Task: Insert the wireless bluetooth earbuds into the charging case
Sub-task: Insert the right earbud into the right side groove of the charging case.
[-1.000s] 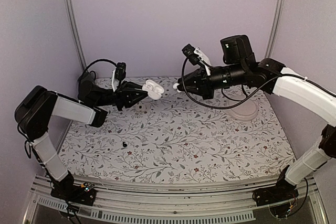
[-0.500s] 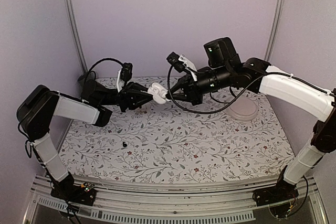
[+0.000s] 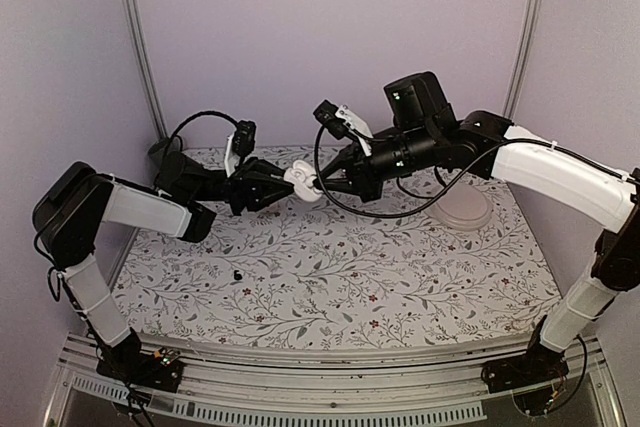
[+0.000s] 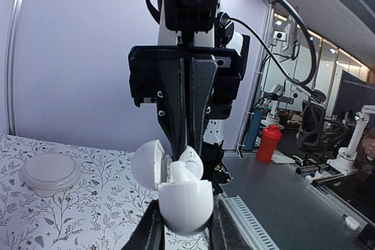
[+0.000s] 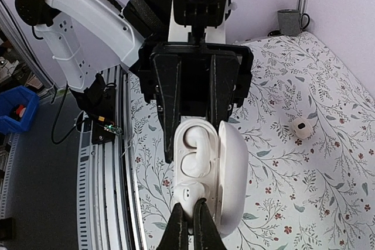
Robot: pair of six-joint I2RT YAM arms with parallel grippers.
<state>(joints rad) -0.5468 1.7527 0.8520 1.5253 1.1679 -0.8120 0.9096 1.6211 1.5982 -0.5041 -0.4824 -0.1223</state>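
Note:
My left gripper (image 3: pixel 285 180) is shut on the white charging case (image 3: pixel 298 178), held above the back of the table with its lid (image 5: pixel 233 174) open. In the left wrist view the case (image 4: pixel 186 203) sits between the fingertips (image 4: pixel 153 232). One earbud (image 5: pixel 196 144) is seated in the far socket. My right gripper (image 5: pixel 190 221) is shut on the second earbud (image 5: pixel 190 193), which rests at the mouth of the near socket. That earbud (image 4: pixel 194 161) also shows in the left wrist view, under the right gripper (image 4: pixel 188 144).
A pale round dish (image 3: pixel 465 212) stands at the back right of the floral table. A tiny black bit (image 3: pixel 238 274) lies at front left. A white round lump with a dark spot (image 5: pixel 300 127) lies on the table. A grey mug (image 5: pixel 289 21) stands far off.
My right gripper has moved left with the earbud until it meets the open case. My left gripper has shifted the case a little right and up towards it.

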